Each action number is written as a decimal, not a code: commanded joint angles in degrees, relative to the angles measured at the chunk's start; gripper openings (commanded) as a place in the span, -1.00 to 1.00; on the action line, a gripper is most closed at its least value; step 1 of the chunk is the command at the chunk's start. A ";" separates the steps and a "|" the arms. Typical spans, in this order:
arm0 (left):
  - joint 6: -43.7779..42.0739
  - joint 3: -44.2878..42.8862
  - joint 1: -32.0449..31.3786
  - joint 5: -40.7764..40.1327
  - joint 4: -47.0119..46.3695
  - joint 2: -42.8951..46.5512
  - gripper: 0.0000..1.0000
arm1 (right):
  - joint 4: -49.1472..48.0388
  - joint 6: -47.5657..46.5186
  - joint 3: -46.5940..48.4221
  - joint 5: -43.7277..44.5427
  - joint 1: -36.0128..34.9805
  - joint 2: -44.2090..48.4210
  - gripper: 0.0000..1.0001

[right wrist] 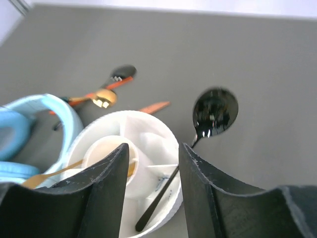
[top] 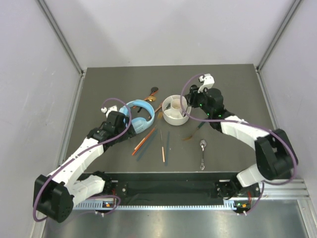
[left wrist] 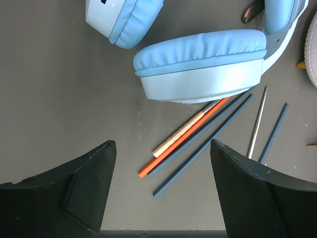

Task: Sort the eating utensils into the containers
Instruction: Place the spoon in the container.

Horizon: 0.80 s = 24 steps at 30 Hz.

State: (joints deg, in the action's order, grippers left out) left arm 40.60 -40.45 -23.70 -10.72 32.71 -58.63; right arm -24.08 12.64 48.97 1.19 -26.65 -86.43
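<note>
The round white divided container (top: 174,110) stands mid-table. A black spoon (right wrist: 214,113) leans in it, handle end down in a compartment (right wrist: 148,218), bowl out over the rim. My right gripper (right wrist: 154,148) is open astride that handle without gripping it, right of the container in the top view (top: 192,105). A gold utensil (right wrist: 54,173) lies in the container too. My left gripper (left wrist: 163,148) is open well above the table, left of the orange chopstick (left wrist: 183,139) and a dark teal chopstick (left wrist: 198,151), by the headphones (top: 126,128).
The light blue headphones (left wrist: 198,64) lie left of the container and beside the chopsticks. More chopsticks (top: 162,146), a silver spoon (top: 202,153) and a bronze utensil (top: 189,137) lie in front. A gold spoon (right wrist: 104,96) and a dark spoon (right wrist: 124,73) lie behind.
</note>
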 commanded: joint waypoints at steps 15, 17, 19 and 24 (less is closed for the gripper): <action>0.09 -1.39 0.06 3.33 -6.61 -2.54 0.63 | 33.99 12.58 -10.03 10.15 -3.48 24.47 -0.02; -0.96 -1.83 -0.03 4.82 -6.43 -2.89 0.63 | 39.09 13.28 -10.03 12.07 -5.68 25.87 -0.03; -2.71 -1.74 -0.03 6.67 -6.87 -3.07 0.64 | 41.38 13.90 -10.56 12.17 -6.39 27.19 -0.02; -4.83 -2.53 -0.81 8.37 -6.08 -4.74 0.62 | 45.25 14.60 -10.74 12.52 -7.45 29.65 0.02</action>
State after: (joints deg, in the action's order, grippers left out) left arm 38.39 -40.36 -23.77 -3.88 28.18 -62.48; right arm 15.88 25.23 37.58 11.81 -33.04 -59.55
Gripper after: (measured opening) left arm 0.814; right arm 0.506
